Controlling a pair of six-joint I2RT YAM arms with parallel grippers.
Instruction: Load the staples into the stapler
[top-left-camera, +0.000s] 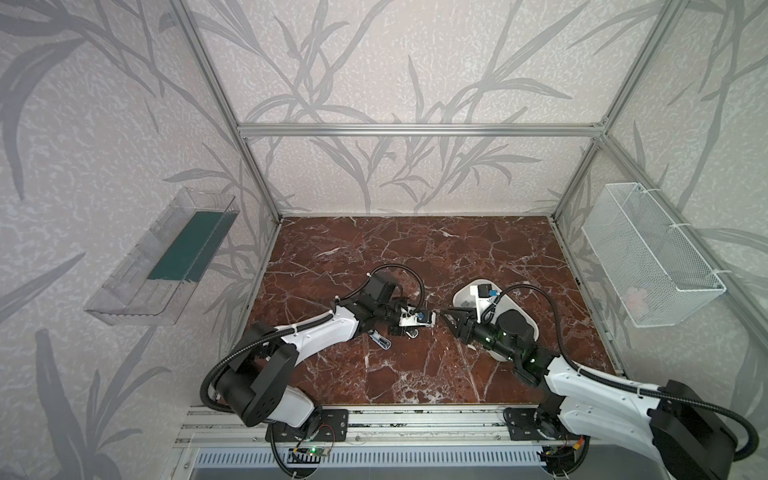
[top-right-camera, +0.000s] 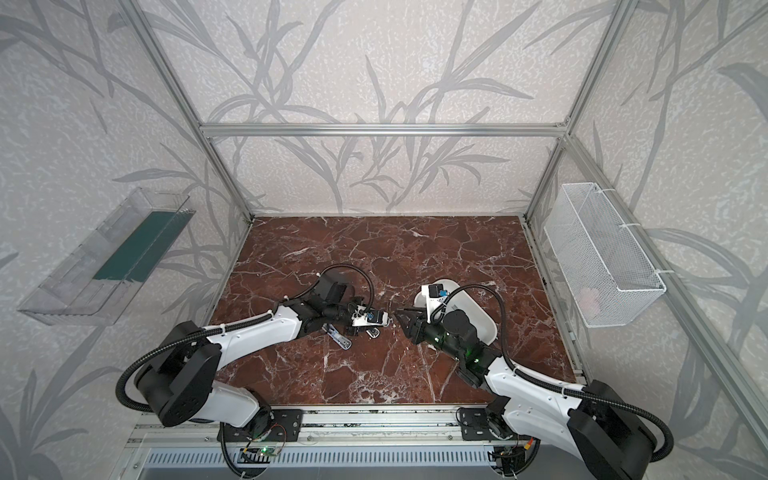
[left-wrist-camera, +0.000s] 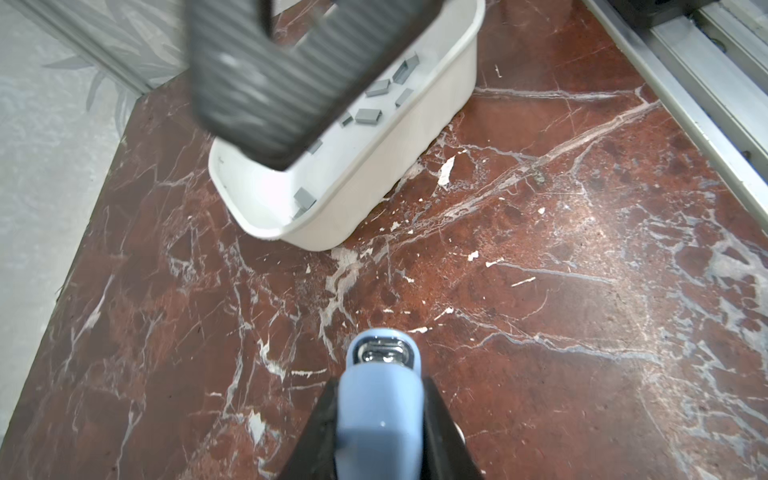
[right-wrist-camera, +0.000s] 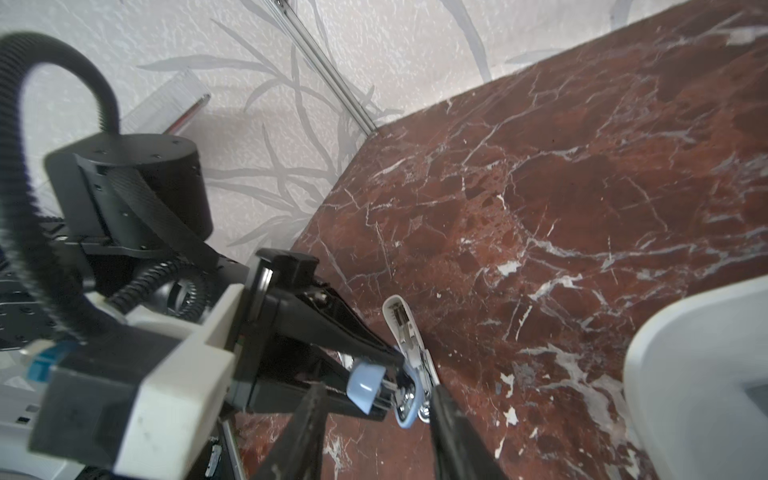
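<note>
My left gripper (left-wrist-camera: 380, 399) is shut on a light blue stapler (left-wrist-camera: 380, 374), whose chrome front end points at the white tray (left-wrist-camera: 374, 166). In both top views this gripper (top-left-camera: 419, 319) (top-right-camera: 374, 319) holds the stapler just above the middle of the table. My right gripper (right-wrist-camera: 378, 388) faces it tip to tip. Its jaws stand apart, still short of the stapler's front end (right-wrist-camera: 405, 399). A separate white-lined piece lies on the table. Several grey staples (left-wrist-camera: 376, 89) lie loose in the tray; my right fingers (left-wrist-camera: 291, 70) hide part of it.
A small black and silver metal piece (top-left-camera: 380, 341) lies on the marble just in front of the left gripper. The tray (top-left-camera: 461, 293) sits under the right wrist. A clear bin (top-left-camera: 166, 257) hangs on the left wall, a white mesh basket (top-left-camera: 652, 253) on the right wall.
</note>
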